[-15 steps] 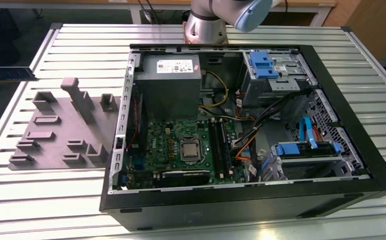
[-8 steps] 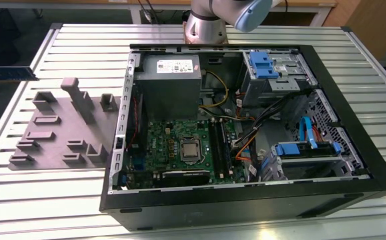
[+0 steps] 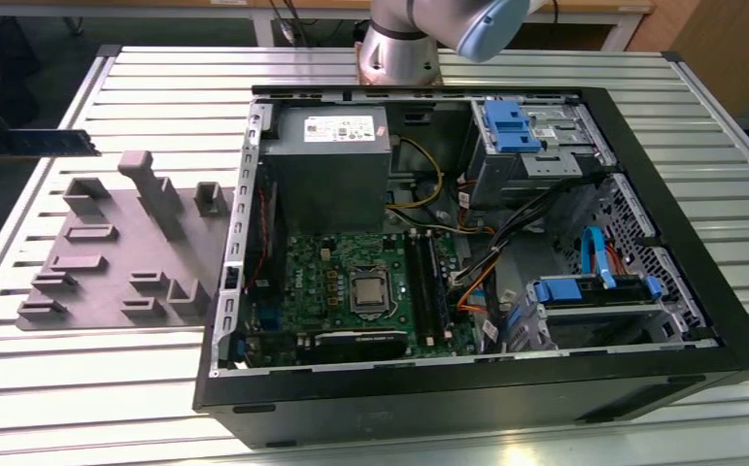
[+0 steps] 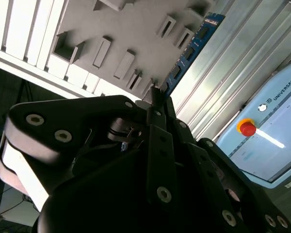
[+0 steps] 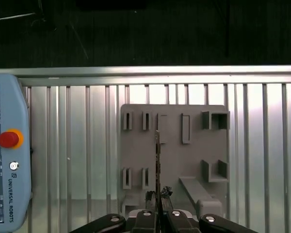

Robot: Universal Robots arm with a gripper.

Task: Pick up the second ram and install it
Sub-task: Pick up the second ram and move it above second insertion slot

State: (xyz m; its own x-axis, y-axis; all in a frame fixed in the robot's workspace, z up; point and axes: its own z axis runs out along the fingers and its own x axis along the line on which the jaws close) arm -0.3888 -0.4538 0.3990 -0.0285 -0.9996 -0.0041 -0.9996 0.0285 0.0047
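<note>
Jaws clamped on second ram (image 5: pixel 157 155) | clear of grey fixture (image 5: pixel 177 162) | case (image 3: pixel 478 393) holds motherboard (image 3: pixel 316 277)

My jaws hide the gripped end of the second ram (image 4: pixel 188 49); the exterior view's top edge cuts my arm (image 3: pixel 403 44).
</note>
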